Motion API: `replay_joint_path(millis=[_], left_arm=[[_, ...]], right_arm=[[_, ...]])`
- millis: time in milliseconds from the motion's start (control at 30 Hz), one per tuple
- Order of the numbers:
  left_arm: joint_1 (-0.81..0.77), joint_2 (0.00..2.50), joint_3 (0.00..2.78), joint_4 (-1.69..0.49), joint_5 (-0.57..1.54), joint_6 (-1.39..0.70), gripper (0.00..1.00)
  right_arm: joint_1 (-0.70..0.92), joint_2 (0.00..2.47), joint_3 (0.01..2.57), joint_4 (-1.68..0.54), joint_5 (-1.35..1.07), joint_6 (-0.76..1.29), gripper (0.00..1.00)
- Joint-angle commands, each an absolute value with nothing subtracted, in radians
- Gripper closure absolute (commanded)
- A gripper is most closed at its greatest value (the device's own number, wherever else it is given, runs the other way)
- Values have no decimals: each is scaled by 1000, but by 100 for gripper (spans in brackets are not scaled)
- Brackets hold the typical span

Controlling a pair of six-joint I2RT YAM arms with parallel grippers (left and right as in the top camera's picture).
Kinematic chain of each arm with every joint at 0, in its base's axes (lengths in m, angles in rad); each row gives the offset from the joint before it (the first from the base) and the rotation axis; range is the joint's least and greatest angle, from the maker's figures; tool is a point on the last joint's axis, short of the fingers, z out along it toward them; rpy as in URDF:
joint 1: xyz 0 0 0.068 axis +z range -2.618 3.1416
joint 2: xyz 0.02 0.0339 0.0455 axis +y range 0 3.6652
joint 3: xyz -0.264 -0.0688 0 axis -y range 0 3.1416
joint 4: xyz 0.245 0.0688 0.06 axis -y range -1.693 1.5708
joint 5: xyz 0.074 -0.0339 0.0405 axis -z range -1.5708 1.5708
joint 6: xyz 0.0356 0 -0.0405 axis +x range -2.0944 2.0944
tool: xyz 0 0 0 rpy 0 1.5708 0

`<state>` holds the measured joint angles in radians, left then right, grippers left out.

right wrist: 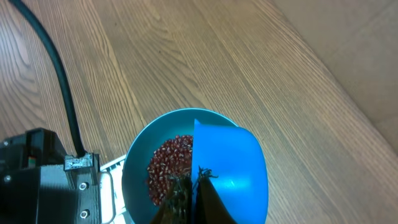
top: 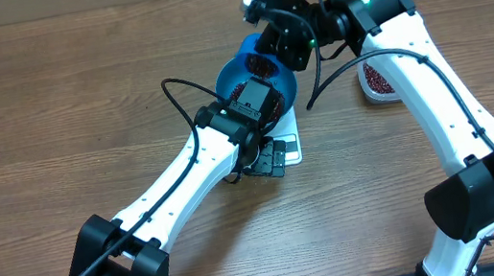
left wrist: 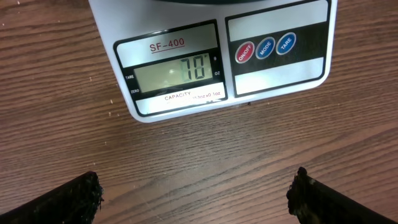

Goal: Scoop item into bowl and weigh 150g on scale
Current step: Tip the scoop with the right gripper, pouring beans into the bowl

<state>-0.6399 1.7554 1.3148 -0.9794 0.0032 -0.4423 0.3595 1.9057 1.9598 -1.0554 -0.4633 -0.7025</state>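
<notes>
left arm: reaches from the bottom-left corner up to table centre, wrist over the near side of the bowl, hiding that rim from overhead
left gripper: jaws spread wide, nothing between them. Only the black fingertips show, cut off by the bottom edge of the left wrist view; it hangs over bare table just in front of the scale
scale: mostly covered from overhead, far edge cut off in the left wrist view; display reads 70, unit mark too small to read
bowl: sits on the scale, lower rim cut off in the right wrist view
beans: heap in the bowl's bottom, partly behind the scoop
scoop: over the bowl's far side, handle hidden
right gripper: closed tight on the scoop – fingers barely visible at the frame's bottom edge
tub: right of the bowl, more beans inside, half under the right arm
right arm: rises from bottom-right, bends left at the top – wrist above the bowl's far side
</notes>
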Motion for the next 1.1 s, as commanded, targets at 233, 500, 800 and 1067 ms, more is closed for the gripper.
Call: replay_joint_path(millis=[233, 500, 800, 1067], left_arm=[[-642, 1754, 1305, -978, -10, -442, 0], [-642, 1754, 1305, -978, -10, -442, 0], [-642, 1754, 1305, -978, -10, -442, 0], [-642, 1754, 1305, -978, -10, -442, 0]], right_arm=[[407, 1876, 1986, -1055, -393, -847, 96], [407, 1876, 1986, -1051, -376, -873, 96], [407, 1876, 1986, -1026, -368, -899, 96], [406, 1876, 1985, -1051, -367, -899, 96]])
